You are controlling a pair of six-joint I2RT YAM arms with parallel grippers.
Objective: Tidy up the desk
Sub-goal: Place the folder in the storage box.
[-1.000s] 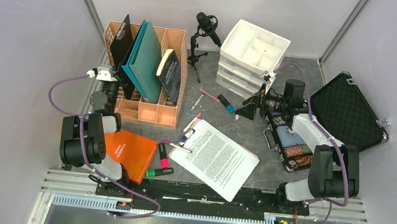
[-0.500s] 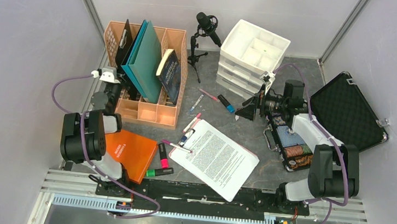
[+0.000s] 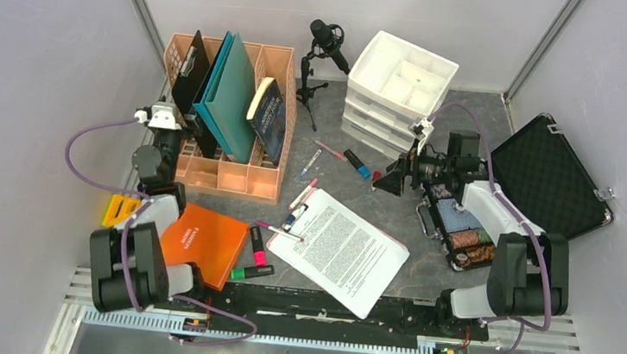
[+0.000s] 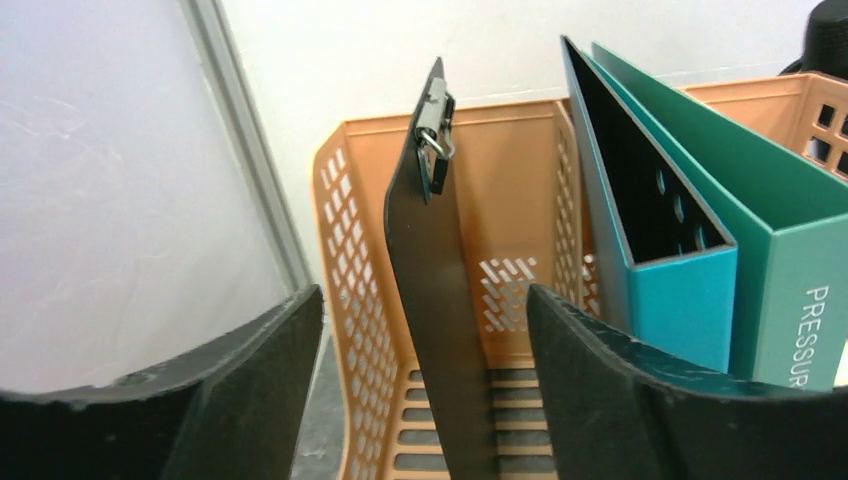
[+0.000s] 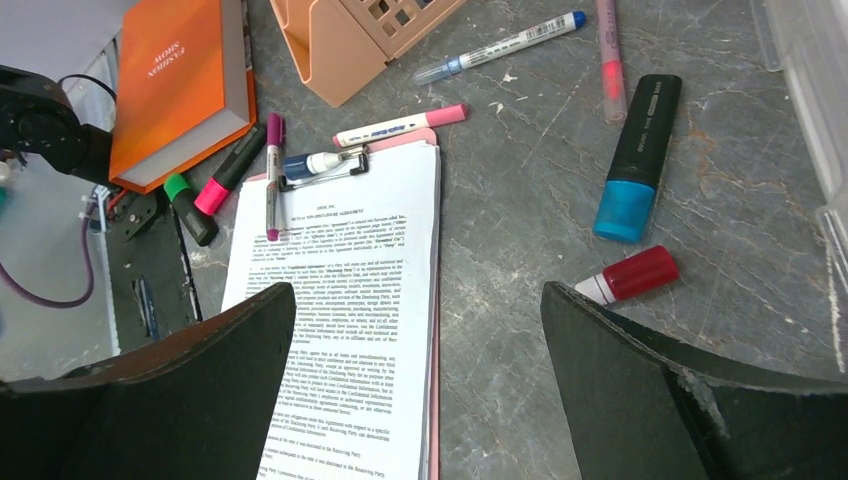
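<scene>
On the dark grey desk (image 3: 381,203), my left gripper (image 3: 173,139) stands open at the near left corner of the orange basket (image 3: 240,179). In the left wrist view a black clipboard (image 4: 440,330) stands upright in the basket (image 4: 500,180) between my spread fingers (image 4: 250,390), touching neither. Teal binders (image 4: 790,260) lean beside it. My right gripper (image 3: 392,178) hangs open and empty over the desk, above the edge of a pink clipboard with paper (image 5: 350,330). A blue highlighter (image 5: 632,160) and a red-capped marker (image 5: 635,275) lie behind the clipboard.
An orange book (image 3: 200,240) and green and pink highlighters (image 3: 256,245) lie near the front. Several pens are scattered by the paper. A white drawer unit (image 3: 401,86) and a microphone (image 3: 323,43) stand at the back, and an open black case (image 3: 553,178) at the right.
My left gripper has opened and let go of the black clipboard, which now stands in the basket. The left arm has drawn back slightly. The right arm has barely moved.
</scene>
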